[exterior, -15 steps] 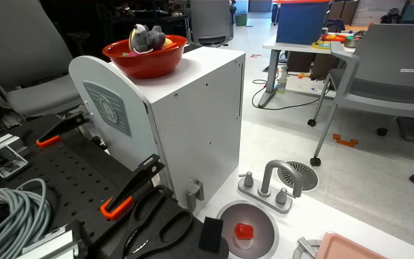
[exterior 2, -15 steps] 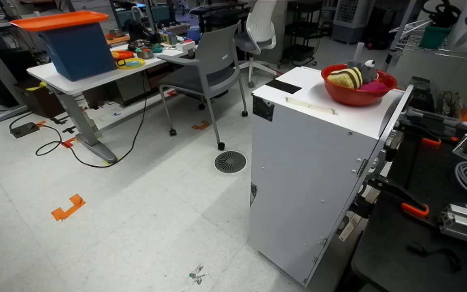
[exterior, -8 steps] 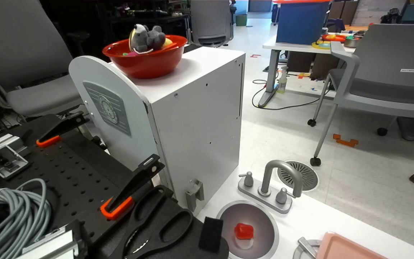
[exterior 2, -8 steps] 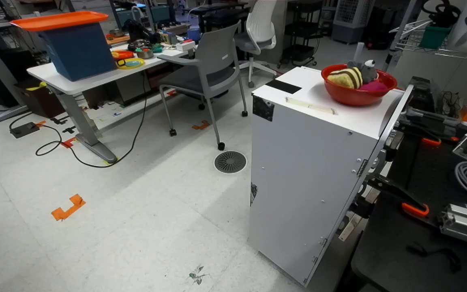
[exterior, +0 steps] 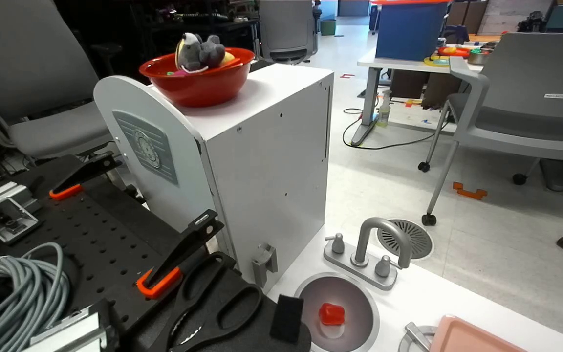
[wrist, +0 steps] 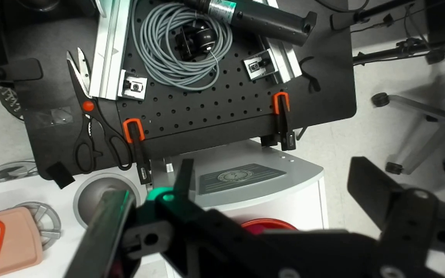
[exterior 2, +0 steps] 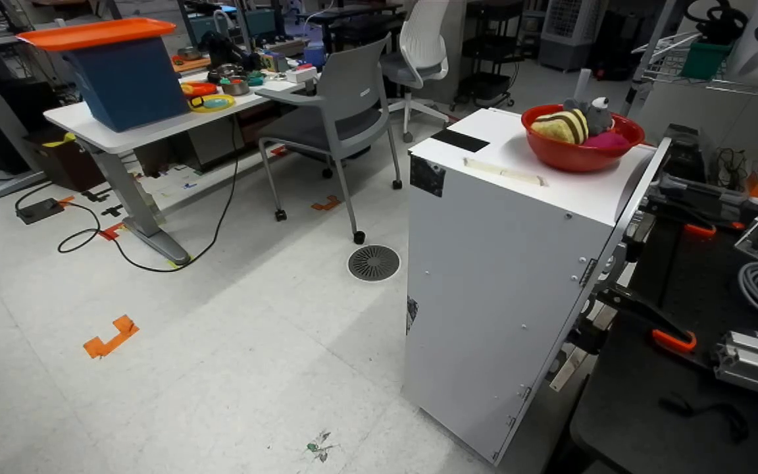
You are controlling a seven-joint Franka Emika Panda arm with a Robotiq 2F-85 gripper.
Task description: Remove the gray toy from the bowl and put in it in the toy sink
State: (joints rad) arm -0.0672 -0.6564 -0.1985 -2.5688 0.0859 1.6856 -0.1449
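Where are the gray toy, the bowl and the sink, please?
Gray toy [exterior: 196, 55], in an exterior view: gray middle.
Bowl [exterior: 202, 91], in an exterior view: outer wall.
Sink [exterior: 361, 311], in an exterior view: bare inner wall.

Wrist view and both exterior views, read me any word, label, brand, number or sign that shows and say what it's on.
No text is readable in any view.
White label on the gray chair backrest: too small.
Silver label on the black cylindrical device: too small and blurred.
Round emblem on the gray plaque: any lettering is too small.
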